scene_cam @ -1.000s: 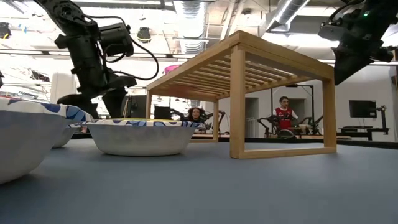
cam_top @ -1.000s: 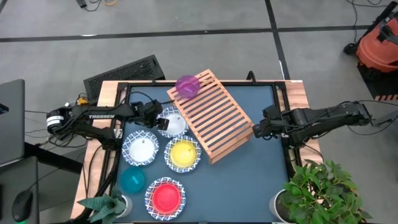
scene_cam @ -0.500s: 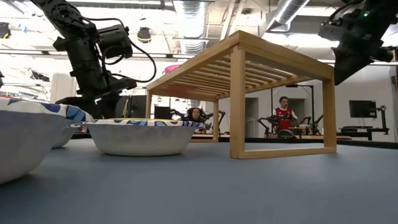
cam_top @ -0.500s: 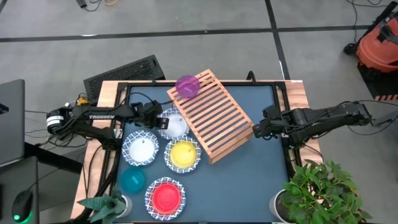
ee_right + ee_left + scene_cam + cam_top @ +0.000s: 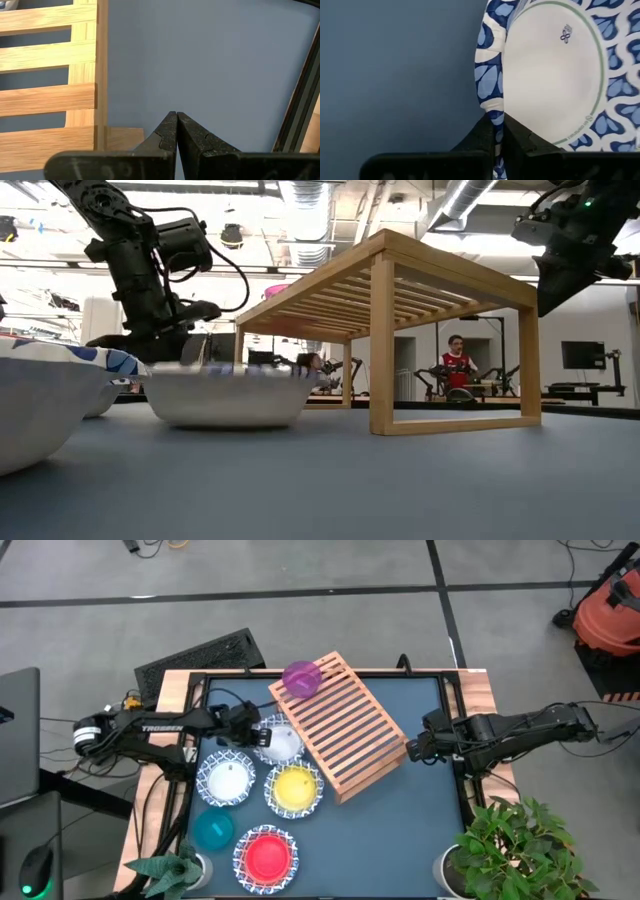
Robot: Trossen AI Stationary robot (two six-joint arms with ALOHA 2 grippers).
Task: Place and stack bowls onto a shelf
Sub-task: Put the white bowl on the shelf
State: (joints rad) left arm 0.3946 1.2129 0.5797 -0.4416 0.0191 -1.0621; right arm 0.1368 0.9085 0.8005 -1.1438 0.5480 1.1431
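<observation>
Over the last 1 s the left gripper (image 5: 256, 733) has drawn slightly back from the shelf (image 5: 340, 725), toward the table's left edge, while pinching the blue rim of the white dish (image 5: 555, 75) beside the shelf. In the low view that arm still sits at about the same height and the dish (image 5: 225, 392) in front of the shelf shows blurred, its rim smeared, where it looked sharp before.
</observation>
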